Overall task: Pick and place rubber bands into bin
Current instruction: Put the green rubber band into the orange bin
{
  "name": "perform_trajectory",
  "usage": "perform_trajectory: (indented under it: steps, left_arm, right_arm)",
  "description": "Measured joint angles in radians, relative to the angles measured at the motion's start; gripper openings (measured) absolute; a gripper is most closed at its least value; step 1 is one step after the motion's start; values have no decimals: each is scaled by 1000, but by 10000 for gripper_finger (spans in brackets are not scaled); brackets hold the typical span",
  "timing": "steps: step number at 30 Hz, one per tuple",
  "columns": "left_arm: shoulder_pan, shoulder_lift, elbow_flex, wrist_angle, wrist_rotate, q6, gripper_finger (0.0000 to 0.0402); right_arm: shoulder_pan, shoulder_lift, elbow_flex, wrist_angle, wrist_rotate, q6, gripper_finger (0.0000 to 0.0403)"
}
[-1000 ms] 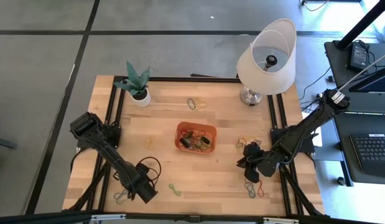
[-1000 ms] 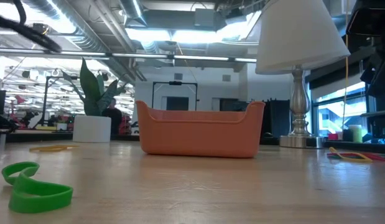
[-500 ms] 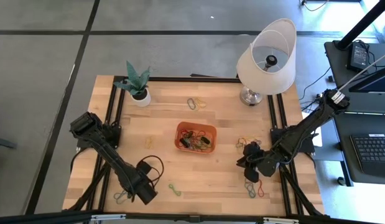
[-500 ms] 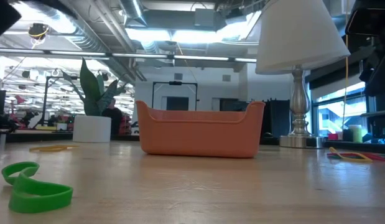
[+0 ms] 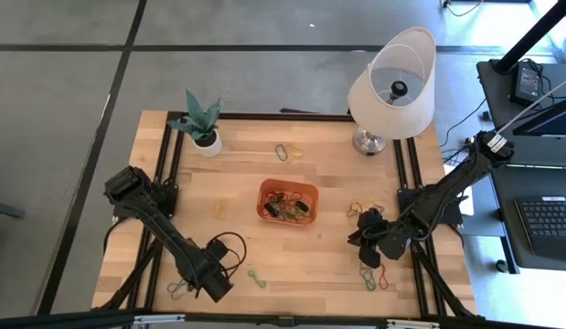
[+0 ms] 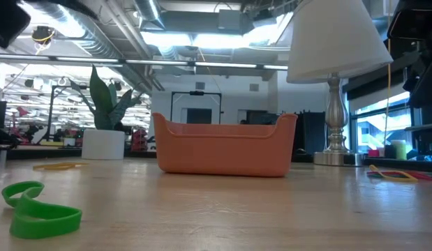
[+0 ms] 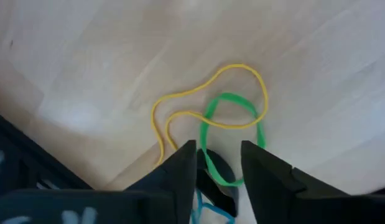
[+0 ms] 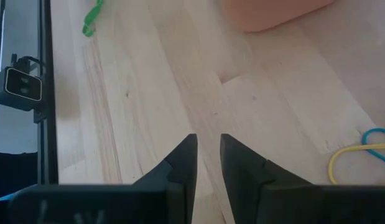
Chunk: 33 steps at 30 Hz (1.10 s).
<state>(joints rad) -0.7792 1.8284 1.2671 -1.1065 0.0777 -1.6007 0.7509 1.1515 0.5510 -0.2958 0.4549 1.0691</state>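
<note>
Your left gripper [image 7: 218, 163] sits low over the near left corner of the light wooden bench [image 5: 310, 256], fingers parted with a clear gap, straddling the lower end of a thin green rubber band [image 7: 232, 137] that overlaps a thin yellow rubber band [image 7: 208, 106]; nothing is pinched yet as far as the wrist view shows. Drop straight down so both fingertips touch the wood, keep the green strand centred in the gap, then close fully and lift slowly; expect the yellow loop to drag along since the two cross. A thin blue loop [image 7: 211, 208] lies under the fingers, so check you don't snag it as well. Then carry to the small shallow orange plastic bin [image 5: 288, 202] at mid-bench, which already holds a tangle of bands. Your right gripper [image 8: 207, 163] hovers at the right side of the bench, fingers nearly together with a narrow slit, holding nothing visible; a yellow-and-blue band pair [image 8: 360, 152] lies just beside it. Hard to read: the strand's contact point is hidden behind your left fingers, the blue loop is cut off at the picture edge, and the bin's contents are too small to count. The level view shows the bin wall and a flat green band [image 6: 34, 209], with your right gripper at the right edge.
</note>
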Motion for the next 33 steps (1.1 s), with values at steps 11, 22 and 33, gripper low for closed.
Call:
perform_trajectory:
  steps: [11, 22, 33]
  left_arm:
    - [1, 119, 0, 33, 132, 165, 127]
    - [2, 170, 3, 32, 139, 212, 70]
    - [28, 131, 65, -171, 229, 228, 3]
  right_arm:
    - [0, 0, 0, 2, 0, 3, 74]
    - [0, 0, 0, 8, 1, 3, 74]
    - [0, 0, 0, 8, 1, -4, 74]
